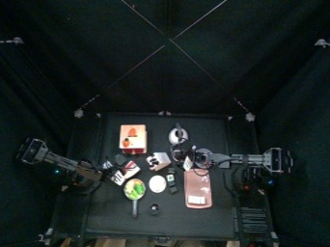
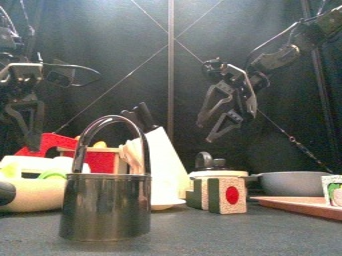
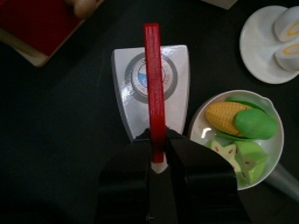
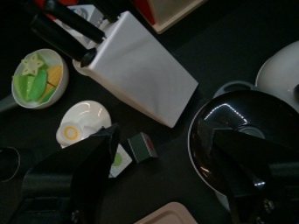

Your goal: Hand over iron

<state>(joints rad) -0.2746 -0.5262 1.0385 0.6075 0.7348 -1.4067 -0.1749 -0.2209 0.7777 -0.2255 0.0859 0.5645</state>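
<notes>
Left gripper [image 3: 156, 163] clamps the iron's [image 3: 149, 83] red handle; the iron hangs over the table, at about nine o'clock from centre; right gripper [image 2: 227, 112] gapes wide, empty, at three o'clock; pickup looks done, pass to come.

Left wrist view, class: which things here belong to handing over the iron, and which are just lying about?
Part of the job:
- toy iron
- left gripper, closed on the iron's red handle
- right gripper, open

Just lying about:
- bowl with corn and other toy vegetables
- white plate with eggs
- red box
</notes>
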